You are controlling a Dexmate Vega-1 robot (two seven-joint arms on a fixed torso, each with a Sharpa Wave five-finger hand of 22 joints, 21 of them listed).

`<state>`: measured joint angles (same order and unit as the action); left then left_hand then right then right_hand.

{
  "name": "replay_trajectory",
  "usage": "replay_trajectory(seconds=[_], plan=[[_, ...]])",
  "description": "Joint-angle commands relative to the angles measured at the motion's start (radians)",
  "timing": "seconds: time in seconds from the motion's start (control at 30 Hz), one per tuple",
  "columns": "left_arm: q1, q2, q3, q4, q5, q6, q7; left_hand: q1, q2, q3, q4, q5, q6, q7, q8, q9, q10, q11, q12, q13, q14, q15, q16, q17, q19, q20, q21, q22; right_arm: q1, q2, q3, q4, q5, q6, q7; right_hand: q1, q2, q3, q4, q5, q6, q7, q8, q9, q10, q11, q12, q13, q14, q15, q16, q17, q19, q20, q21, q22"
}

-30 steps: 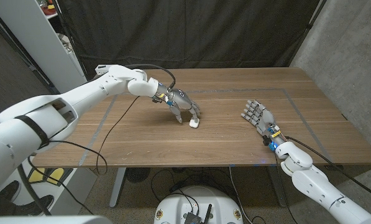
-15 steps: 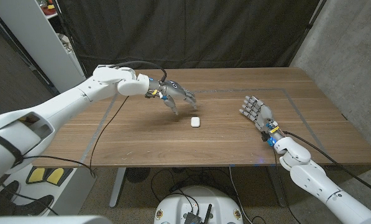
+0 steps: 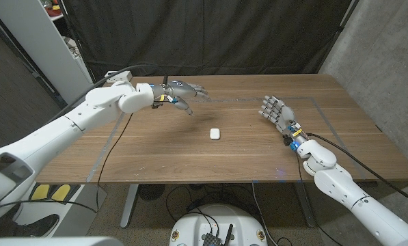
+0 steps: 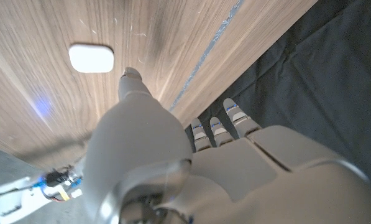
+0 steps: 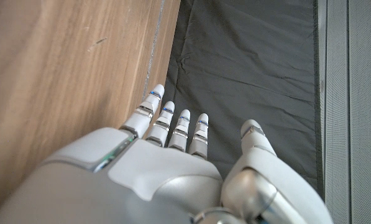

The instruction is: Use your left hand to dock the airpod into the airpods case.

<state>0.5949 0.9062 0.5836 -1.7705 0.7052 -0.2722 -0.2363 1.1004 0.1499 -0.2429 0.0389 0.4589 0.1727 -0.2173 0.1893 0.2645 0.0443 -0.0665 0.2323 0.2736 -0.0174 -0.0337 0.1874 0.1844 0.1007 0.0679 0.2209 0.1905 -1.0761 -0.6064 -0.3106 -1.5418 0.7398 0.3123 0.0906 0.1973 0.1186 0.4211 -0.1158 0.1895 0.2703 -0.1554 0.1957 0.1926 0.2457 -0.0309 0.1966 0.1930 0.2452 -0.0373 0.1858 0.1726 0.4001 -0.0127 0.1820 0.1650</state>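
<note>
Black cloth hangs behind the wooden table (image 3: 258,164), and out near the middle of the boards sits the small white airpods case (image 3: 215,134), lying flat and looking closed from the head view; I can't make out a separate airpod anywhere. From the left hand (image 3: 183,91), which hangs above the far left part of the table with its fingers spread and nothing between them, the case lies nearer to the robot and a little to the right, clearly apart from the fingertips. The left wrist view shows the same case (image 4: 91,57) as a rounded white lozenge on the wood beyond the thumb, its longer side running roughly across the line of the hand's reach. The right hand (image 3: 277,113) stands over the right part of the table, fingers apart and holding nothing, farther from the case on its other side. By my reckoning the left hand is clearly closer.
</note>
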Motion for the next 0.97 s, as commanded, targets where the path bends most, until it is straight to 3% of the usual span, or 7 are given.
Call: replay_trajectory(seconds=[0.03, 0.13, 0.4, 0.67, 0.73, 0.87, 0.97], plan=[[0.228, -0.015, -0.146, -0.094, -0.244, 0.227, 0.181, -0.019, 0.009, -0.006, 0.018, 0.005, 0.02, -0.002, 0.01, -0.003, 0.023, -0.005, 0.013, 0.0, 0.025, -0.049, 0.011, 0.0, 0.017, -0.001, 0.003, 0.001, 0.036, 0.005, -0.017, -0.022, -0.061, 0.021, -0.038, -0.005, -0.004, 0.01, 0.0, 0.004, 0.012, 0.0, 0.005, 0.002, 0.001, -0.006, -0.001, 0.003, 0.009, -0.079, 0.0, 0.001, 0.004, -0.006, 0.009, 0.005], [0.276, -0.03, -0.17, -0.095, -0.305, 0.237, 0.245, -0.053, 0.027, -0.009, 0.05, 0.004, 0.06, -0.002, 0.023, -0.01, 0.057, -0.013, 0.025, -0.004, 0.056, -0.064, 0.018, 0.001, 0.041, -0.009, 0.01, 0.001, 0.049, 0.016, -0.027, -0.01, -0.08, 0.04, -0.036, -0.004, -0.002, 0.011, 0.0, 0.004, 0.016, -0.001, 0.006, 0.002, 0.003, -0.008, 0.0, 0.003, 0.013, -0.084, 0.001, 0.001, 0.005, -0.006, 0.01, 0.005], [0.364, -0.077, -0.232, -0.062, -0.568, 0.184, 0.314, -0.081, 0.044, -0.004, 0.08, 0.001, 0.075, -0.003, 0.023, -0.017, 0.087, -0.009, 0.035, -0.008, 0.092, -0.07, 0.026, 0.002, 0.065, -0.007, 0.018, 0.001, 0.077, 0.022, -0.049, -0.007, -0.105, 0.032, -0.039, -0.001, -0.002, 0.015, -0.004, 0.005, 0.021, 0.002, 0.007, 0.002, 0.007, -0.014, 0.001, 0.002, 0.016, -0.088, 0.001, 0.0, 0.008, -0.009, 0.011, 0.005], [0.401, -0.101, -0.238, -0.016, -0.703, 0.107, 0.343, -0.145, 0.063, 0.031, 0.135, -0.015, 0.076, 0.007, 0.017, -0.026, 0.106, 0.002, 0.039, -0.013, 0.13, -0.046, 0.034, 0.008, 0.087, 0.007, 0.025, 0.004, 0.096, 0.023, -0.064, -0.008, -0.12, 0.016, -0.042, -0.001, -0.002, 0.017, -0.004, 0.004, 0.023, 0.002, 0.007, 0.002, 0.009, -0.019, 0.001, 0.002, 0.016, -0.089, 0.001, 0.001, 0.011, -0.011, 0.011, 0.005], [0.413, -0.11, -0.243, -0.018, -0.753, 0.108, 0.34, -0.154, 0.063, 0.042, 0.139, -0.019, 0.067, 0.015, 0.012, -0.028, 0.111, 0.005, 0.039, -0.014, 0.14, -0.037, 0.036, 0.008, 0.093, 0.014, 0.027, 0.004, 0.107, 0.027, -0.07, 0.001, -0.123, 0.014, -0.036, -0.001, -0.002, 0.017, -0.004, 0.004, 0.022, 0.003, 0.006, 0.002, 0.008, -0.017, 0.001, 0.002, 0.017, -0.089, 0.001, 0.001, 0.011, -0.01, 0.011, 0.005], [0.442, -0.154, -0.259, -0.01, -0.866, 0.102, 0.357, -0.183, 0.061, 0.079, 0.143, -0.033, -0.006, 0.071, -0.011, -0.035, 0.122, 0.011, 0.04, -0.018, 0.147, -0.035, 0.031, 0.008, 0.098, 0.018, 0.027, 0.005, 0.147, 0.046, -0.086, 0.044, -0.118, 0.01, -0.011, -0.003, -0.001, 0.018, -0.003, 0.004, 0.021, 0.003, 0.005, 0.002, 0.008, -0.017, 0.001, 0.002, 0.016, -0.09, 0.001, 0.001, 0.011, -0.01, 0.011, 0.005], [0.445, -0.177, -0.258, 0.002, -0.91, 0.095, 0.369, -0.188, 0.06, 0.085, 0.143, -0.035, -0.009, 0.075, -0.009, -0.036, 0.126, 0.012, 0.04, -0.018, 0.149, -0.031, 0.03, 0.008, 0.101, 0.02, 0.028, 0.005, 0.18, 0.063, -0.097, 0.083, -0.107, 0.004, 0.017, -0.003, -0.001, 0.018, -0.003, 0.004, 0.021, 0.003, 0.005, 0.002, 0.008, -0.017, 0.001, 0.002, 0.017, -0.09, 0.001, 0.001, 0.011, -0.011, 0.011, 0.005]])
